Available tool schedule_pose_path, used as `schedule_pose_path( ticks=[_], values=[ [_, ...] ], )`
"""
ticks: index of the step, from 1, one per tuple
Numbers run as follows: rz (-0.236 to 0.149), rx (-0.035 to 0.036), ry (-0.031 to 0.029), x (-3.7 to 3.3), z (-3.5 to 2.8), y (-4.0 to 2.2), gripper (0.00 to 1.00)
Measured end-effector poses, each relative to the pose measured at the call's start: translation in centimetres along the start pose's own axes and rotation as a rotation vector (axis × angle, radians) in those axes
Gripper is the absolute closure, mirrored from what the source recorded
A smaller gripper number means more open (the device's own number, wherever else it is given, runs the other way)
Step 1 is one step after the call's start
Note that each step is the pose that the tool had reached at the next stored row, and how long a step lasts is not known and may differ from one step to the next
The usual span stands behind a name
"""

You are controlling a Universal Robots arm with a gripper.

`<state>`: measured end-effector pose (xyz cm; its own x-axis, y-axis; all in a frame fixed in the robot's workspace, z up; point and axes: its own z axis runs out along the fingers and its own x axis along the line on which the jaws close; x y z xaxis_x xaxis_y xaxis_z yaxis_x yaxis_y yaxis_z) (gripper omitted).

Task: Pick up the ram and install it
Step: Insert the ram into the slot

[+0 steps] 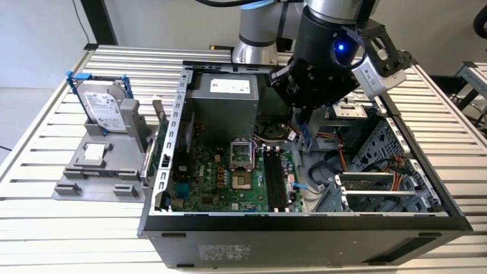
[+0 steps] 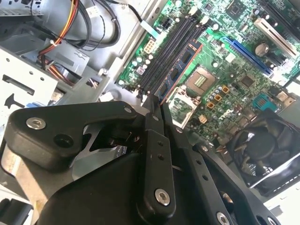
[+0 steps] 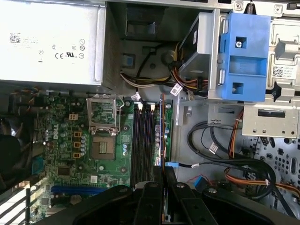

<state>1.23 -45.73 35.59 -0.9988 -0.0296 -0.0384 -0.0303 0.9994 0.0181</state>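
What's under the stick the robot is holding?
Under the ram, held by the gripper, lie the long black memory slots on the green motherboard. The ram itself covers the strip of board right beneath it.

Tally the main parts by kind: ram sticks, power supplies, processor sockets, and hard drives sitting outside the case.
ram, held in the gripper: 1
power supply: 1
processor socket: 1
hard drive outside the case: 1
Total: 4
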Motion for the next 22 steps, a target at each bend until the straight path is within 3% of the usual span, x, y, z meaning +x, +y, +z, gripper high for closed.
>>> schedule_pose_path(
  ticks=[11, 22],
  values=[
    [0.0, 0.0002, 0.0, 0.01, 0.2, 0.0, 1.0],
    [0.0, 0.0006, 0.0001, 0.04, 1.06, -0.01, 1.0]
  ],
)
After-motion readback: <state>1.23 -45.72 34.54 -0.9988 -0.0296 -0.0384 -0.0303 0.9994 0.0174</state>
